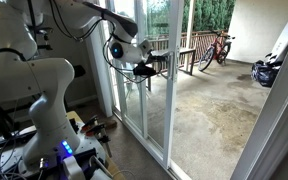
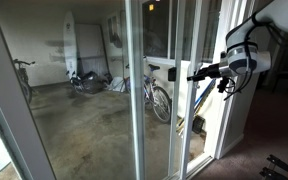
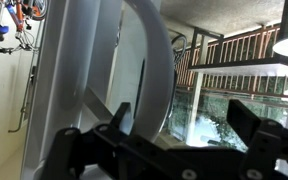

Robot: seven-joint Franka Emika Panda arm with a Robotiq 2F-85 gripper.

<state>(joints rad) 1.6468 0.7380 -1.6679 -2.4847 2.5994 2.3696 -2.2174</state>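
In the wrist view my gripper (image 3: 184,120) is open, its two dark fingers wide apart. A curved white door handle (image 3: 159,70) passes between them, close to the left finger (image 3: 120,116), with a wide gap to the other finger. The handle belongs to a white-framed sliding glass door (image 1: 134,95). In both exterior views the gripper (image 1: 147,68) (image 2: 194,74) reaches level to the door's edge at handle height, with the handle (image 2: 197,100) between its open fingers.
Beyond the glass lies a concrete patio (image 1: 209,110) with a red bicycle (image 1: 216,50) by a railing and a dark bag (image 1: 266,72). Another bicycle (image 2: 159,98) and a surfboard (image 2: 69,45) stand behind the pane. Cables lie on the stand by the robot base (image 1: 79,150).
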